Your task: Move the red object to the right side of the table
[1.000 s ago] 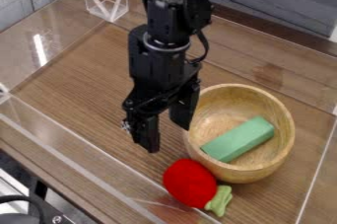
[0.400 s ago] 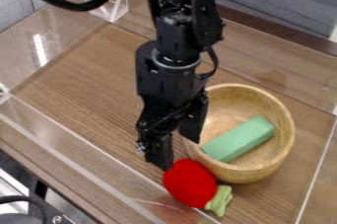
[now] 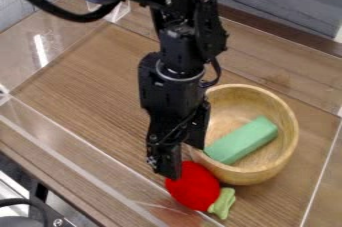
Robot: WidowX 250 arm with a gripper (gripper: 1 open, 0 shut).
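Note:
The red object point(image 3: 194, 185), a small bright-red ball with a light-green leafy stub point(image 3: 223, 203), lies on the brown wood-grain table point(image 3: 80, 101) close to its front edge. My black gripper point(image 3: 168, 160) points straight down just above and slightly left of it, its fingers open with nothing between them. The lower fingertips overlap the ball's top edge in this view; I cannot tell whether they touch it.
A round wooden bowl point(image 3: 267, 106) holding a green block point(image 3: 243, 141) stands just right of the gripper and the ball. Clear acrylic walls point(image 3: 54, 151) edge the table, the front one close in front of the ball. Bare wood spreads to the left.
The gripper has come down and forward toward the red ball, rolling a little at the wrist. Its fingers stay open. Ball, bowl and block have not moved.

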